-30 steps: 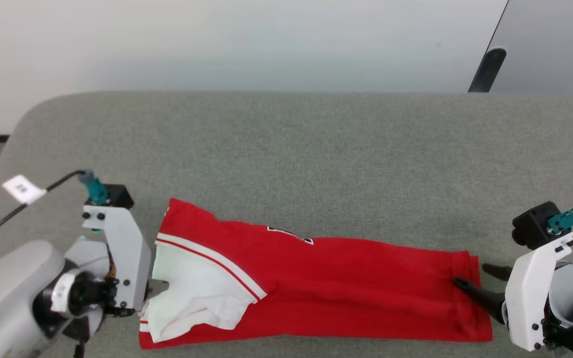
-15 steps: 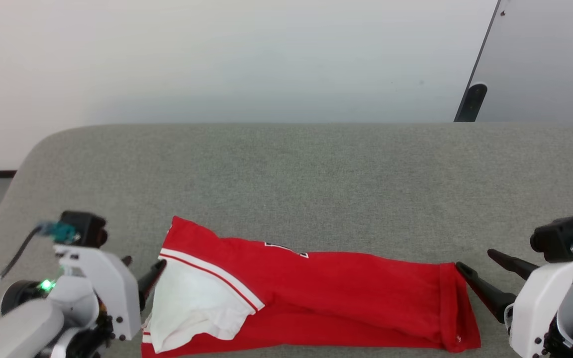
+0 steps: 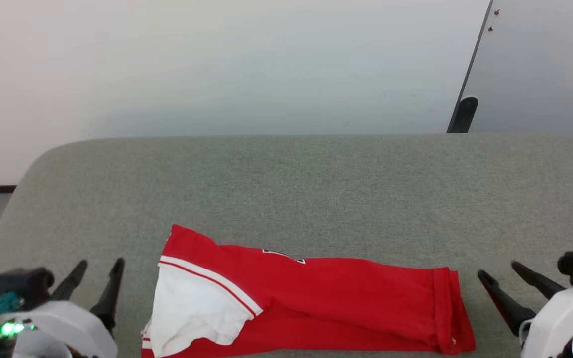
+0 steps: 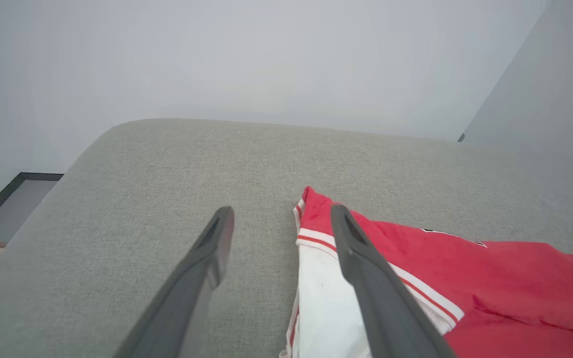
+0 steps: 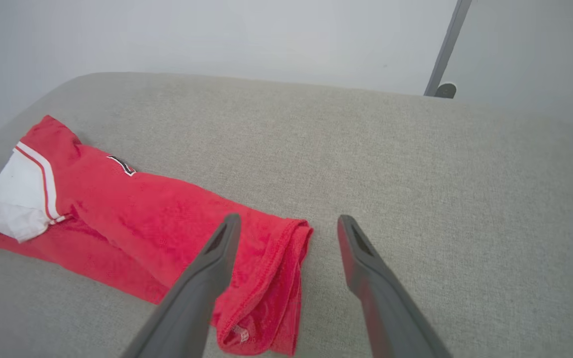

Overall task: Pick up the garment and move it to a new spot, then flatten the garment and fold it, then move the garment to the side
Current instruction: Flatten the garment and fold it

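One garment (image 3: pixel 326 293) between left fingers (image 3: pixel 111 291) and right fingers (image 3: pixel 500 298), touching neither.

Left gripper (image 3: pixel 101 263) low at lower left of head view, right gripper (image 3: pixel 498 269) low at lower right, both with long dark fingers (image 3: pixel 110 293) spread wide, pointing up; left wrist (image 3: pixel 62 323) white, green light lit.
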### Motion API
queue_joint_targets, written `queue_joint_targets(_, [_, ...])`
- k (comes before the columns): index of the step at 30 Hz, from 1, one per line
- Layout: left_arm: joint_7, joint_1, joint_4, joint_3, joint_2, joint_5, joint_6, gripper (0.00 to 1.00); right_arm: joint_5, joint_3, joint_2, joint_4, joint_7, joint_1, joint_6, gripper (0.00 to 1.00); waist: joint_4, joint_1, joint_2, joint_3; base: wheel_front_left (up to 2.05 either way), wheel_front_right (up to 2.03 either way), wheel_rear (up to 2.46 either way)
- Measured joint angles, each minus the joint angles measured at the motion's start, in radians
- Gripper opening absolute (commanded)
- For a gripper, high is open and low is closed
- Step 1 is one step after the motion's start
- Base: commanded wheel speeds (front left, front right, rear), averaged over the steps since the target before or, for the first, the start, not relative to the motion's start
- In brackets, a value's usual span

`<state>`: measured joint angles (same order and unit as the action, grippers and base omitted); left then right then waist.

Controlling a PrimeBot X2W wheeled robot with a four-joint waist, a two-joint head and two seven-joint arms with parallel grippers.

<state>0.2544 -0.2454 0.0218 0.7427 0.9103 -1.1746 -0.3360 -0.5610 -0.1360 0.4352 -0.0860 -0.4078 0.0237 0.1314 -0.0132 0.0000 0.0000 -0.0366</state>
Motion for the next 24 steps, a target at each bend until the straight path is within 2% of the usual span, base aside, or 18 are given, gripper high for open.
queue_joint_targets(5, [0.007, 0.105, -0.004, -0.14, -0.073, 0.1, -0.001, 1.0, -0.007, 0.038, 0.0, 0.04, -0.06, -0.018, 0.0, 1.0, 0.017, 0.0, 0.0, -0.002, 0.0, 0.0, 0.0])
queue_joint_targets(9, [0.007, 0.19, -0.004, -0.253, -0.16, 0.177, 0.03, 1.0, -0.023, 0.067, -0.002, 0.079, -0.111, -0.017, 0.0, 1.0, 0.044, 0.0, 0.0, 0.001, 0.0, 0.0, 0.0])
queue_joint_targets(12, [0.007, 0.225, 0.007, -0.298, -0.206, 0.217, 0.062, 1.0, -0.03, 0.074, -0.004, 0.104, -0.155, -0.015, 0.0, 1.0, 0.069, 0.0, 0.0, 0.005, 0.0, 0.0, 0.0])
queue_joint_targets(17, [0.01, 0.224, 0.028, -0.301, -0.254, 0.254, 0.114, 1.0, -0.047, 0.09, -0.013, 0.147, -0.216, -0.001, 0.0, 1.0, 0.118, 0.0, 0.0, 0.018, 0.0, 0.0, 0.0])
queue_joint_targets(24, [0.01, 0.151, 0.056, -0.278, -0.294, 0.27, 0.152, 1.0, -0.052, 0.11, -0.026, 0.22, -0.264, 0.041, 0.0, 1.0, 0.178, 0.0, 0.0001, 0.068, 0.0, 0.0, 0.0])
